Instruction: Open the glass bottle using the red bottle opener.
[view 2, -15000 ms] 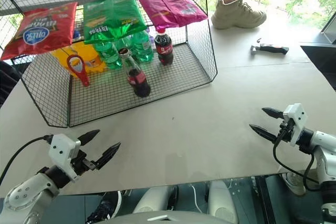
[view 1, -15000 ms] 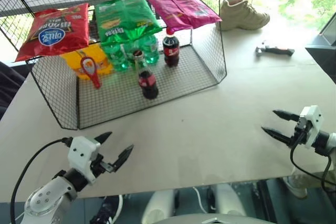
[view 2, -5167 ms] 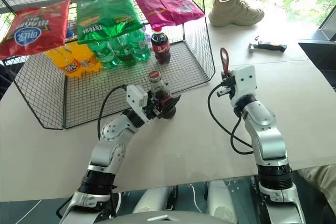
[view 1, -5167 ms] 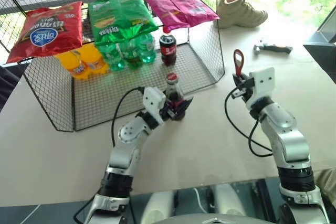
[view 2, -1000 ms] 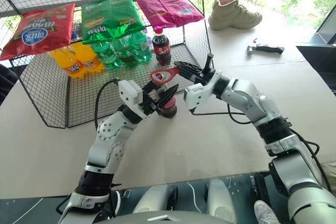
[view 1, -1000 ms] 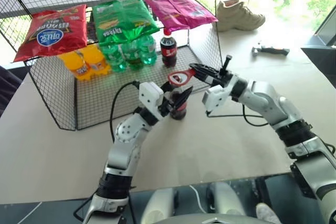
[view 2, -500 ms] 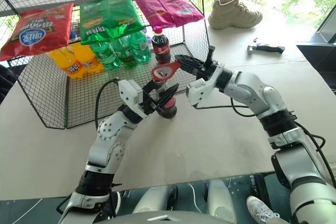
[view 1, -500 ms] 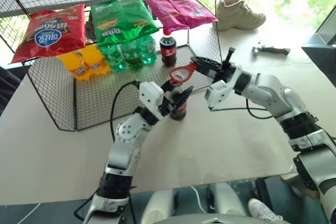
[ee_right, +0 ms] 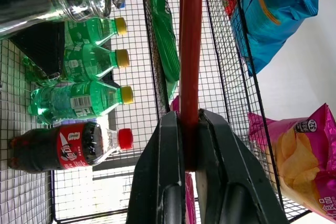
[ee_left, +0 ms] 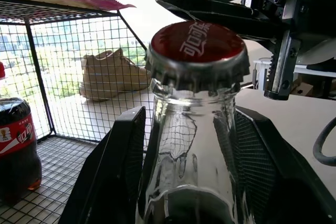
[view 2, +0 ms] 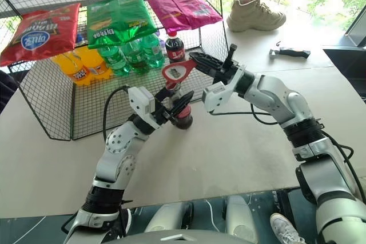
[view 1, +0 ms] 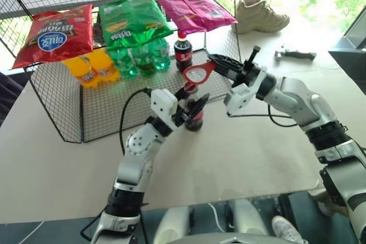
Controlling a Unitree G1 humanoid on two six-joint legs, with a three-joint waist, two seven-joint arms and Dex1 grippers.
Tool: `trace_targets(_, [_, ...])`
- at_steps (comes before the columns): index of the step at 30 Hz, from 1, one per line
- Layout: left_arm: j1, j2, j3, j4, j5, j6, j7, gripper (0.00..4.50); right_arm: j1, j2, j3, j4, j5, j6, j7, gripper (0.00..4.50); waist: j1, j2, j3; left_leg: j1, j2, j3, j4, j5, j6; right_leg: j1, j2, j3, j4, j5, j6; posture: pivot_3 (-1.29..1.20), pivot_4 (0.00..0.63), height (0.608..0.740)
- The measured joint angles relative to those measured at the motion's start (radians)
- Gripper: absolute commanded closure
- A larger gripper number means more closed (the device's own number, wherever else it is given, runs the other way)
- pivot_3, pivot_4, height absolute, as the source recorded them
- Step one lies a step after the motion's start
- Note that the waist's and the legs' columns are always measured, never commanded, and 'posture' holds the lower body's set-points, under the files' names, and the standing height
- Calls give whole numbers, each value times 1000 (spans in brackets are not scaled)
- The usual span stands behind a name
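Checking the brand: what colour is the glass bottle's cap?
Red with white lettering on the cap, clearest in the left wrist view.

A: Where is the bottle [view 1: 194,114]?

B: Upright on the worktop, just in front of the wire rack. Slim clear glass, dark liquid, red label band, red crown cap on.

A: And the opener [view 1: 199,74]?

B: Flat, red, ring-headed, tilted in the air just above the cap.

Left gripper [ee_left: 194,182] with its 2 black fingers [ee_left: 113,177] flanking the glass bottle [ee_left: 194,182] neck; crown cap [ee_left: 198,48] in place; right gripper [ee_left: 231,11] just above.
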Motion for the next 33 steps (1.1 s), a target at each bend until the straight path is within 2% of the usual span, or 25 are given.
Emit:
trace_targets(12, [7,-3,3,-2,-3,-8,-8,2523,23,4,-10,0,27,25,8,4500,0,0,0,0,0,0,-1,0,0,0,0,0,0,0,0,0,150,740])
trace_targets(17, [42,-3,-3,34,3,8,-7,243,26,7,-15,0,45,28,12,4500,-1,0,1,-2,0,1,-2,0,0,-3,0,1,0,0,0,0,150,740])
trace_targets(18, [45,-3,-5,41,4,11,-6,61,28,7,-15,0,46,29,12,4500,-1,0,1,-3,0,1,-2,0,0,-4,0,1,0,0,0,0,150,740])
trace_targets(33, [44,-2,-6,41,19,12,-1,61,31,15,-20,0,75,56,13,4500,-1,0,1,-5,0,1,-3,0,0,-6,0,1,-1,0,0,0,150,740])
